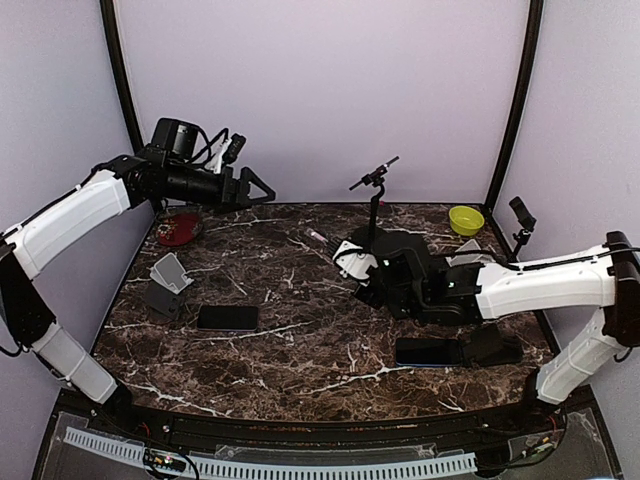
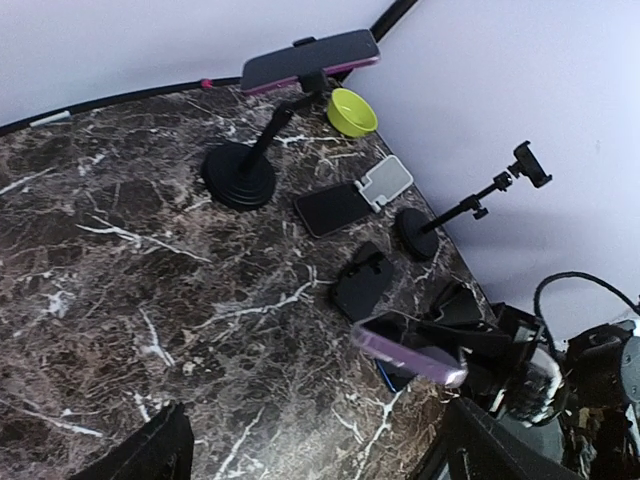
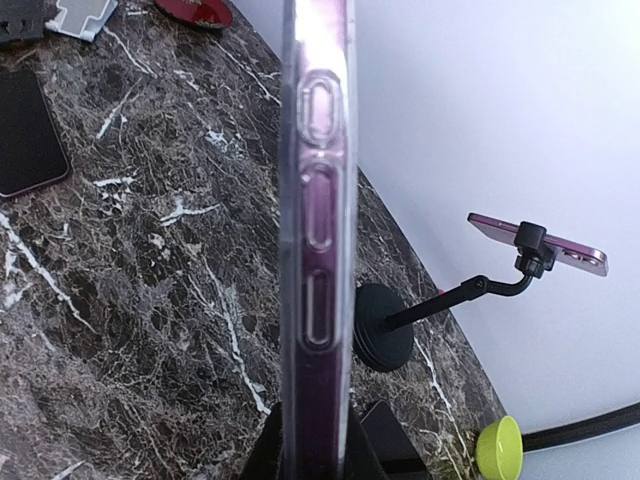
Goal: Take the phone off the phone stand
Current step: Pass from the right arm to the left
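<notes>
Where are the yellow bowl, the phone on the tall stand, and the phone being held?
Yellow bowl (image 2: pixel 352 112): left wrist view, inside.
Phone on tall stand (image 2: pixel 342 52): left wrist view, broad face.
Held phone (image 3: pixel 318 250): right wrist view, buttoned edge.

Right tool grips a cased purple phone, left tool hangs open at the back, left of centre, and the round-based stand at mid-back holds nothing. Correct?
Not quite: the round-based stand at mid-back holds a second purple phone in its clamp, clearest in the left wrist view. The rest stands: the right tool grips the cased purple phone and the left tool hangs open at the back, left of centre.
</notes>
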`<state>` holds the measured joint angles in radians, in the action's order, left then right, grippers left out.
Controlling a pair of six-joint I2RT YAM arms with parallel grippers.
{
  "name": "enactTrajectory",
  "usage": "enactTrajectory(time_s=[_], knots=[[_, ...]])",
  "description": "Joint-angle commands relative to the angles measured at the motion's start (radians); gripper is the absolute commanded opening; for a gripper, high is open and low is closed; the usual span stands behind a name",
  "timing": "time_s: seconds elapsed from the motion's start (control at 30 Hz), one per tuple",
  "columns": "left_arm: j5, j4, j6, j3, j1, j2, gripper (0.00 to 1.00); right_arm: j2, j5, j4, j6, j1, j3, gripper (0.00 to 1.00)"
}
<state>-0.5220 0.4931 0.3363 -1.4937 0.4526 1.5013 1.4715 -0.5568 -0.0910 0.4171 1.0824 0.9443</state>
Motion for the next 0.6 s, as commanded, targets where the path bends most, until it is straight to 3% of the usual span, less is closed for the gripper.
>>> enactTrajectory(time_s=[0.0,0.03,0.1,0.57], knots=[[-0.083,-0.059,0.100,0.013,0.025,0.017,0.87,0.061,-0.163,-0.224,0.099,0.058,0.036,0.00],[-0.103,-0.067,0.124,0.026,0.026,0.021,0.87,0.077,-0.305,-0.259,0.163,0.071,0.032,0.00],[-0.139,-0.118,0.177,0.070,0.031,0.015,0.87,0.103,-0.383,-0.327,0.250,0.087,0.023,0.00],[-0.211,-0.368,0.351,0.209,0.142,0.055,0.76,0.246,-0.514,-0.698,0.572,0.148,-0.017,0.00]])
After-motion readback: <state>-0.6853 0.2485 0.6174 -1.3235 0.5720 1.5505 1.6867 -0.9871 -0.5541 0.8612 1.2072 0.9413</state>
